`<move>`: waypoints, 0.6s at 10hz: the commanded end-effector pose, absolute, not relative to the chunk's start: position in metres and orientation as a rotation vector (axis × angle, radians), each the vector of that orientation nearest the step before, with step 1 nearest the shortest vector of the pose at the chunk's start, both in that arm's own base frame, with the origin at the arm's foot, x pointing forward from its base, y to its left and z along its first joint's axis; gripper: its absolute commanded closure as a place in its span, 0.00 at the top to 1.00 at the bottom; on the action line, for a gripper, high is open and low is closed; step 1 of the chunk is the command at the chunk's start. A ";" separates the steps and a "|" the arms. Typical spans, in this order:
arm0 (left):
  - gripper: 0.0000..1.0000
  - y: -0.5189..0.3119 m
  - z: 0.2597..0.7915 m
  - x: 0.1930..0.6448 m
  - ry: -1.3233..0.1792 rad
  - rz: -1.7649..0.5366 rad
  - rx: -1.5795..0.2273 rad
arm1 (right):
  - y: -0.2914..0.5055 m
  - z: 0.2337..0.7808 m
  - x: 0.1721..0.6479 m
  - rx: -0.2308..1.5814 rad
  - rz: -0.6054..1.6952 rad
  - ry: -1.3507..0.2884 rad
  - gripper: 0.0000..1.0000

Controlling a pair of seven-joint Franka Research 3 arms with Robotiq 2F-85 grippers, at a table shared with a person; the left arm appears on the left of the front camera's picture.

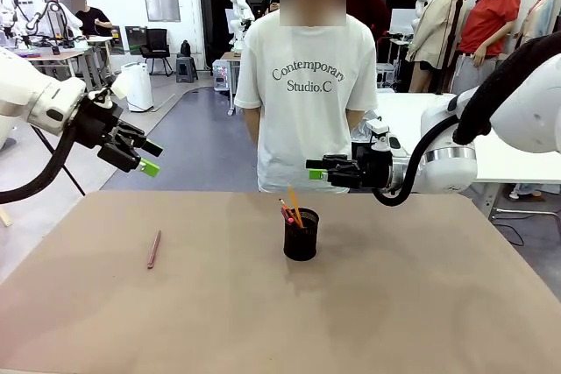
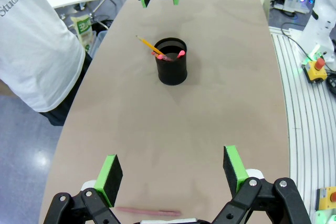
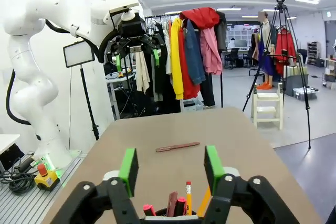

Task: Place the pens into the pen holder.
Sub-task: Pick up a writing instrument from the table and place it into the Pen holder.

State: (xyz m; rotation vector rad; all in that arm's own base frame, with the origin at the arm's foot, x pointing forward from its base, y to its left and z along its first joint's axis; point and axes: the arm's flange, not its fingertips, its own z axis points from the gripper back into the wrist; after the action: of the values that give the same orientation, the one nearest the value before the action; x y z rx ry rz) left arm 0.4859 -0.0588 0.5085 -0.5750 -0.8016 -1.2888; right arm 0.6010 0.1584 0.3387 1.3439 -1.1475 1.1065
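- Our left gripper (image 1: 149, 157), jaws apart and empty, hovers over the pinkish-brown pen (image 1: 154, 250) lying flat on the table (image 1: 421, 304); we judge it the one left to pick
- Our right gripper (image 1: 317, 169), jaws apart too, hangs above the pen holder (image 1: 301, 238), where other pens (image 1: 292, 208) lean
- The left wrist view puts that pen just under our pads (image 2: 111, 174); the front view leaves this unclear

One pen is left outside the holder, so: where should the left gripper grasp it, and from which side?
Grip the pinkish-brown pen near its middle, from straight above, with the open left gripper straddling the thin shaft crosswise. It lies flat on the table, apart from the pen holder, so both sides look free.
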 end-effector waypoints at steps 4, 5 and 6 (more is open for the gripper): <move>1.00 -0.059 0.510 0.486 -0.811 -1.281 -0.581 | 0.160 0.349 0.601 1.331 1.110 -1.151 1.00; 1.00 -0.059 0.510 0.486 -0.811 -1.281 -0.581 | 0.160 0.351 0.599 1.317 1.130 -1.135 1.00; 1.00 -0.059 0.510 0.486 -0.811 -1.281 -0.581 | 0.161 0.354 0.602 1.289 1.151 -1.098 1.00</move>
State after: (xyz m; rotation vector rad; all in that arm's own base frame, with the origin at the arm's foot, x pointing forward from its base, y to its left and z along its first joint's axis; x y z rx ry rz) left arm 0.4859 -0.0588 0.5085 -0.5750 -0.8016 -1.2888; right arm 0.6013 0.1582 0.3458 1.3253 -1.1437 1.1284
